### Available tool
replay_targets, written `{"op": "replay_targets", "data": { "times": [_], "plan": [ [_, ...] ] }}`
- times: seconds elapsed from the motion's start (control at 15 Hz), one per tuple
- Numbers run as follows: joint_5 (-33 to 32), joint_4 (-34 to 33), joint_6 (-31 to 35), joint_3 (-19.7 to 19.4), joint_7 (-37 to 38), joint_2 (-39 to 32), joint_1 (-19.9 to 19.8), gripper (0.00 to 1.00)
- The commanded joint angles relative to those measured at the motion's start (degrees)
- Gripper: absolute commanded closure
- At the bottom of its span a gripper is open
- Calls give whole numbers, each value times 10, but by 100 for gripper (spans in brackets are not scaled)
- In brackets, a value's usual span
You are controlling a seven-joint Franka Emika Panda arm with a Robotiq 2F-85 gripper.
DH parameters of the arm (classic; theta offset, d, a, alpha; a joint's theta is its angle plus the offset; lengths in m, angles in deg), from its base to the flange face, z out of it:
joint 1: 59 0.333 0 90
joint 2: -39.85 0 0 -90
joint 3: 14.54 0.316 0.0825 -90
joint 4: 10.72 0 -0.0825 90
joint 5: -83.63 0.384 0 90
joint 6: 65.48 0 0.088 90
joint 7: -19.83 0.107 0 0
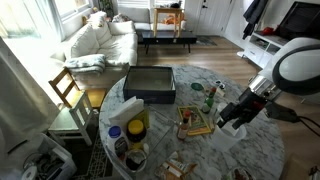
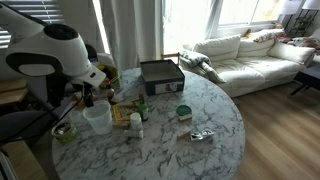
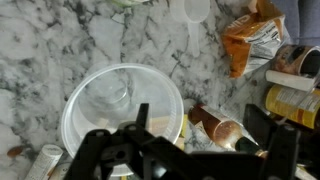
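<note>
Marble tabletop, cluttered; sofa and windows behind. Gripper (image 3: pixel 190 150) hovers with fingers spread wide, nothing between them. Clear tub (image 3: pixel 120 100) sits below, off toward one finger, not centred. Brown bottle (image 3: pixel 225 128) stands just beside the tub, under the gap. Judgement: for a clean hold, bring one tub wall between the fingers, descend straight, and avoid nudging the bottle or the chip bag (image 3: pixel 250 45) beyond the fingertips.

White sofa (image 2: pixel 243 56) by sunlit windows (image 2: pixel 190 20), wooden floor (image 2: pixel 286 132)

Round marble table (image 2: pixel 215 135): black box (image 2: pixel 161 76), clear cup (image 2: pixel 98 119), snack bag (image 3: pixel 250 40).
</note>
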Motion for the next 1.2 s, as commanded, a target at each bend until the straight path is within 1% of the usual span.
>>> {"op": "replay_targets", "data": {
  "times": [0.0,0.2,0.27,0.33,0.53,0.6,0.73,0.93,1.13],
  "plan": [
    [20,-10,30,8,-46,-53,12,30],
    [17,-16,51,21,-56,-84,14,55],
    [13,-18,54,26,-56,-92,14,62],
    [4,-20,65,34,-53,-100,13,70],
    [-56,-23,103,58,-31,-124,7,93],
    [-93,-23,120,66,-15,-131,4,99],
    [-165,-22,140,75,19,-138,-3,100],
    [-286,-24,152,87,97,-136,-18,98],
    [-411,-28,139,96,180,-128,-36,98]
  ]
}}
